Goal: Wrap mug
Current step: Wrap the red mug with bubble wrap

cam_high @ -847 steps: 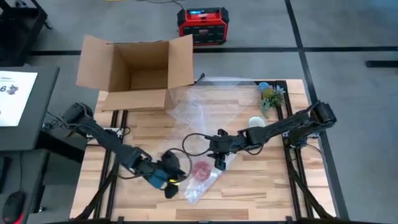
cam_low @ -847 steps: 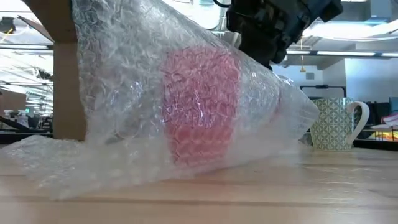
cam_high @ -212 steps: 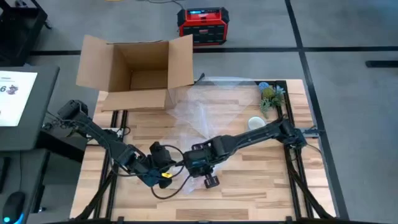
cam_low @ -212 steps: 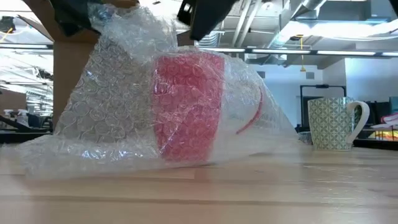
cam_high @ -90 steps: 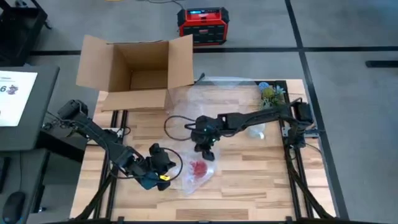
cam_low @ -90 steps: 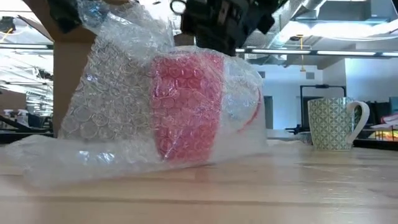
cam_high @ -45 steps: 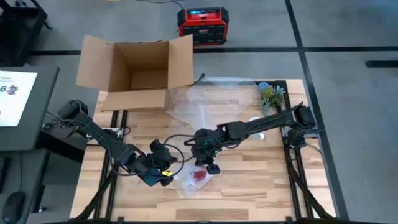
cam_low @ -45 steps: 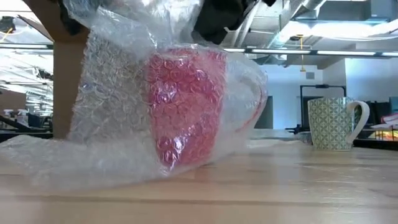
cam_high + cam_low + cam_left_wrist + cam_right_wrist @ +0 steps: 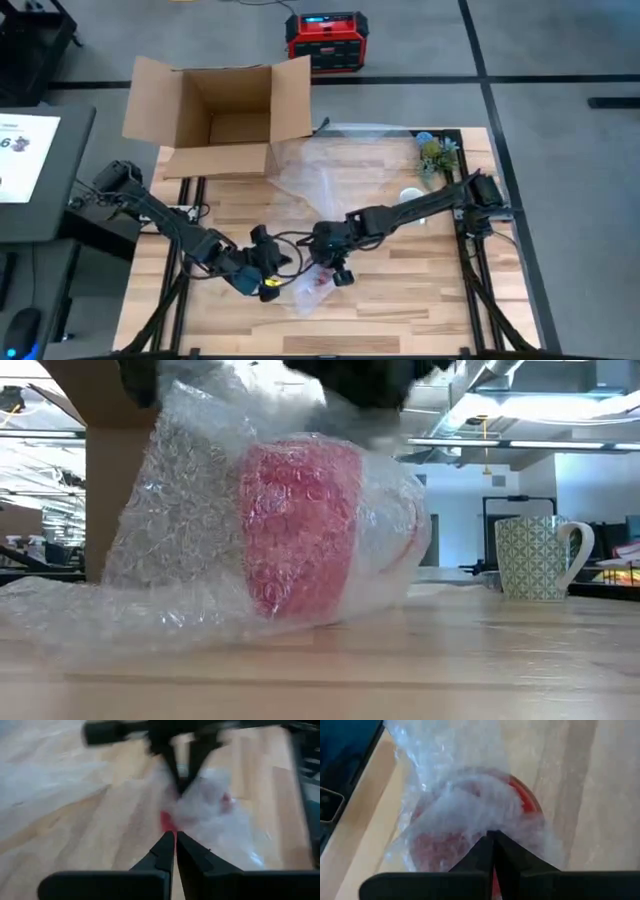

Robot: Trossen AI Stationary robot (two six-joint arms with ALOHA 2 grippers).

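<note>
Red mug (image 9: 300, 530) standing upright under bubble wrap (image 9: 180, 560) near table front, plain in low view, mere red speck from above; right gripper (image 9: 492, 851) pinching wrap over mug rim, left gripper (image 9: 175, 851) empty beside mug

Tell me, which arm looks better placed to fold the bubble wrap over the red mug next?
Probably the right: its gripper is shut on the bubble wrap directly above the red mug. The left gripper is empty beside it.
</note>
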